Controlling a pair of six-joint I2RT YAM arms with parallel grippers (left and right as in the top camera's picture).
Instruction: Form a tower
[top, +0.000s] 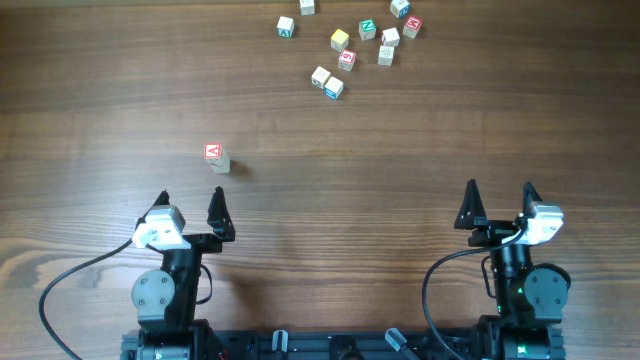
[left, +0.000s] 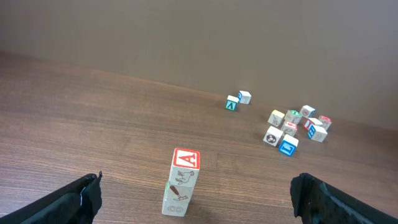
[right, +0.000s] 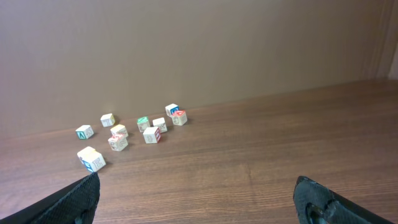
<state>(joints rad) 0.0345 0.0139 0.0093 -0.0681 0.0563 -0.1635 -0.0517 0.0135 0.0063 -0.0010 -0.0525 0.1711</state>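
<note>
- The tower (top: 214, 155) stands upright on the left half of the wooden table (top: 100, 100), with nothing touching it.
- Its top cube (left: 186, 159) has a white upper face with a red border and a red letter A. The cubes beneath are pale, and their sides carry small drawings.
- In the left wrist view the stack appears three cubes high. The overhead view does not confirm the count.
- The tower is ahead of the left gripper (top: 190, 200) and apart from it. In the left wrist view it sits between the two dark fingers (left: 74, 202) but beyond their tips.
- The left gripper's jaws are spread wide and hold nothing.
- The right gripper (top: 499, 195) is at the right near edge of the table, well apart from the tower. Its jaws are also spread wide and hold nothing. Its fingers (right: 68, 202) show at the lower corners of the right wrist view.
- The loose letter cubes (top: 347, 58) lie scattered at the far side of the table, right of centre and well apart from the tower. Their faces are marked in red, green, blue and yellow.
- Two of these cubes (top: 326, 82) lie just beside each other at the near edge of the scatter. Whether they touch cannot be told.
- A black cable (top: 60, 290) loops beside each arm base.
</note>
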